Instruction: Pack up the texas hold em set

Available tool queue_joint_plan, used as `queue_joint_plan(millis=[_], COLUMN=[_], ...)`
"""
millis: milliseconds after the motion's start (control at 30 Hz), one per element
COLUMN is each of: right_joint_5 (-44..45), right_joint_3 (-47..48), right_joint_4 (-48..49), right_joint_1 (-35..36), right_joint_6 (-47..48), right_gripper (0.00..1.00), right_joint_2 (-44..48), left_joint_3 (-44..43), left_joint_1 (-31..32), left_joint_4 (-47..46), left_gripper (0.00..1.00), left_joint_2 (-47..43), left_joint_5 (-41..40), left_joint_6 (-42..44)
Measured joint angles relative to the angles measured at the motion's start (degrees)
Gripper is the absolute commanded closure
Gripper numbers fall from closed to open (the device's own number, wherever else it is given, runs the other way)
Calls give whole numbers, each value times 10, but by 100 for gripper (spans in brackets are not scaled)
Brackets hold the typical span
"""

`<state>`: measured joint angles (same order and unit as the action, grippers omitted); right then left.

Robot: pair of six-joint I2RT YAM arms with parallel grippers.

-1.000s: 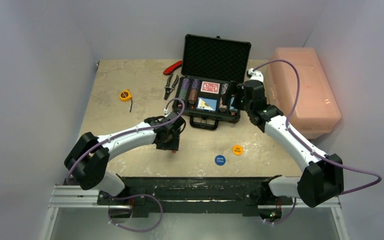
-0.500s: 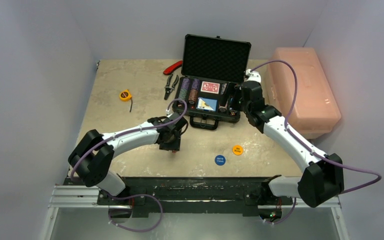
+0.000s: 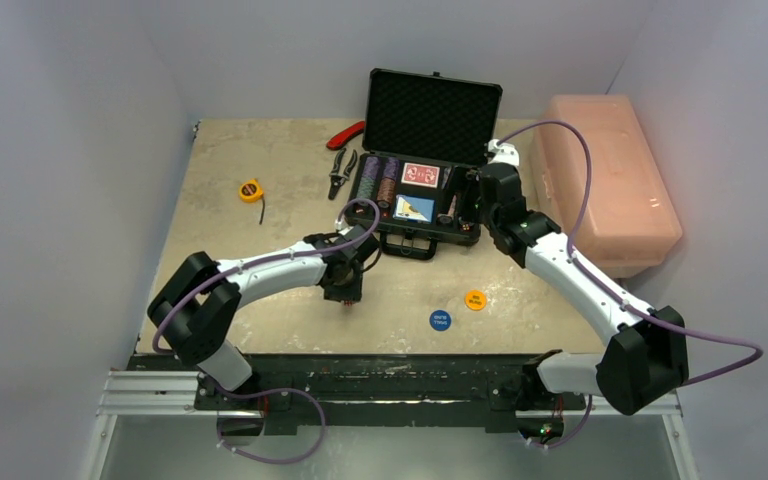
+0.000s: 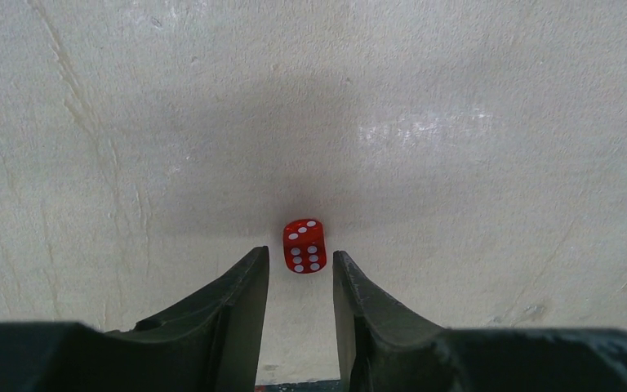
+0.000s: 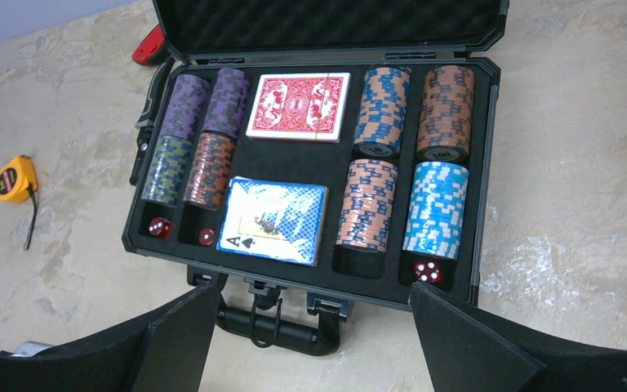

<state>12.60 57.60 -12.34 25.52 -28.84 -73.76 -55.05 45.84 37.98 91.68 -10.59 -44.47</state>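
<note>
A small red die (image 4: pixel 304 245) lies on the table just past the fingertips of my left gripper (image 4: pixel 300 253), which is open, its jaws narrow with a gap on each side of the die. From above, that gripper (image 3: pixel 343 297) points down in front of the black briefcase (image 3: pixel 372 215). The case (image 5: pixel 482 163) stands open with chip stacks (image 5: pixel 435 208), a red deck (image 5: pixel 298 106), a blue deck (image 5: pixel 272 219) and dice (image 5: pixel 427 271) inside. My right gripper (image 5: pixel 310 287) hangs wide open above the right end of the case. A blue disc (image 3: pixel 440 320) and an orange disc (image 3: pixel 475 299) lie on the table.
A pink plastic box (image 3: pixel 610 180) fills the right side of the table, close to my right arm. Pliers (image 3: pixel 341 170) and a red-handled tool (image 3: pixel 345 134) lie left of the case. A yellow tape measure (image 3: pixel 250 190) sits further left.
My left gripper's jaws have narrowed around the die's spot and the arm has shifted slightly right. The right gripper has edged left over the case.
</note>
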Motion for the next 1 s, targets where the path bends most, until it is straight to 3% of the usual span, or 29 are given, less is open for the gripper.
queue_joint_plan(millis=[633, 767, 833, 1000], right_joint_5=[15, 17, 18, 21], right_joint_3=[0, 0, 0, 0], right_joint_4=[0, 0, 0, -1], right_joint_1=[11, 15, 15, 17], right_joint_6=[0, 1, 1, 1], right_gripper=[7, 7, 7, 7], right_joint_2=[0, 0, 0, 0], left_joint_3=[-7, -8, -10, -12], left_joint_1=[7, 9, 9, 13], left_joint_4=[5, 5, 5, 5], left_gripper=[72, 83, 100, 100], left_joint_2=[21, 21, 23, 23], left_joint_5=[-4, -4, -6, -10], left_joint_6=[-2, -5, -5, -10])
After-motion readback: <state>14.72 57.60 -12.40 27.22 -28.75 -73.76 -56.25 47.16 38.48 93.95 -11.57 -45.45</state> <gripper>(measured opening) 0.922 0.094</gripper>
